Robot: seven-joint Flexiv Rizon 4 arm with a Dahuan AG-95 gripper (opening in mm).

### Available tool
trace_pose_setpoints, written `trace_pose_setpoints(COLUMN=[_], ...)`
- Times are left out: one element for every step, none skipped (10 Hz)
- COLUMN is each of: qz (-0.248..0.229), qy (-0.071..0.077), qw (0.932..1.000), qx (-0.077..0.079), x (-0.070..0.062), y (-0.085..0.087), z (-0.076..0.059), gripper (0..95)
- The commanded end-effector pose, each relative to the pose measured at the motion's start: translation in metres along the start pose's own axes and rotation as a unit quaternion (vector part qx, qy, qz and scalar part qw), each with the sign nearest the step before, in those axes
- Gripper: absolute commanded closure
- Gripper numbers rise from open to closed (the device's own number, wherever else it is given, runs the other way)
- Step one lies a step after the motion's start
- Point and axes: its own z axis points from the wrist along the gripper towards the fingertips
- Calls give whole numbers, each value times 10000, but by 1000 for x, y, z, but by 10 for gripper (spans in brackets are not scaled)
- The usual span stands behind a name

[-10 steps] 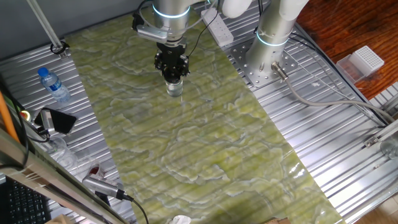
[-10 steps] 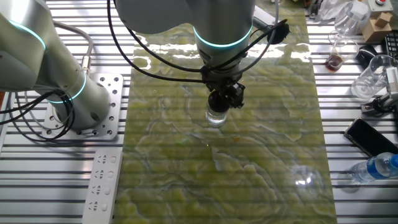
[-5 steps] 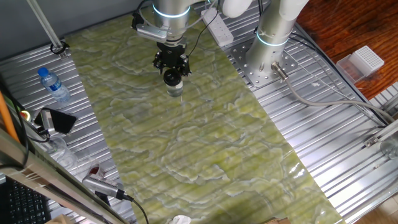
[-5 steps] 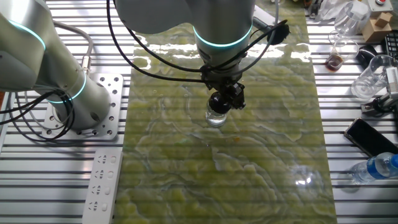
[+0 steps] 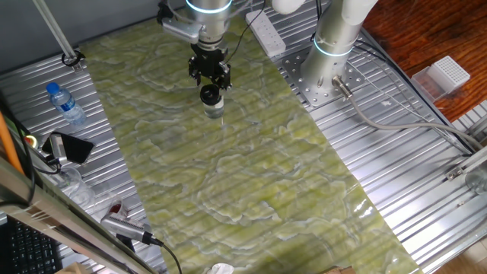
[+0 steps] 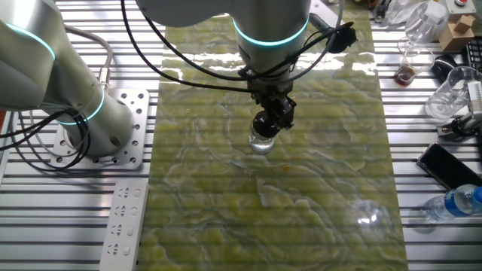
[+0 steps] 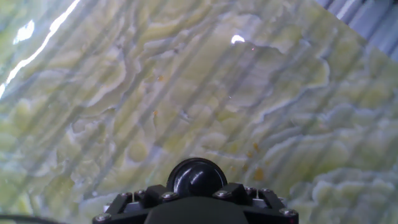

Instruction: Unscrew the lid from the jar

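Gripper [image 5: 210, 86] just above lid [image 5: 210, 94], closure unclear, possibly off cap. Lid on jar [image 6: 261, 141], upright mid-table [image 5: 251, 175]. Small, light, smooth glass: slippery, fragile, free to spin. Best hold: cap rim, opposite sides.

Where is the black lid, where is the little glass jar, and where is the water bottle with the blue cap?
lid [image 7: 197, 177], hand view, on its shiny black top.
jar [image 6: 263, 142], the other fixed view, on its clear glass side.
water bottle [image 5: 65, 105], one fixed view, on its clear body.
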Motion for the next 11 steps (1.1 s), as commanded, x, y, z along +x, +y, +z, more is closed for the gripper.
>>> trace_pose_setpoints(qz=[211, 245, 277, 331, 397, 403, 421, 486, 477, 474, 474], qy=[34, 40, 39, 43, 50, 52, 57, 59, 57, 57, 57], qw=[9998, 9997, 9996, 9994, 9992, 9992, 9991, 9988, 9988, 9989, 9989], qx=[-31, -15, -14, -7, 9, 12, 13, 11, 8, 8, 8], x=[-1, -1, -2, -2, -2, -2, -1, -1, -1, -1, -1], y=[-1, -1, -1, -1, -1, -1, -1, -1, -1, -1, -1], z=[-7, -8, -8, -8, -8, -8, -8, -8, -8, -8, -8], gripper=[950, 950, 950, 950, 950, 950, 950, 950, 950, 950, 950])
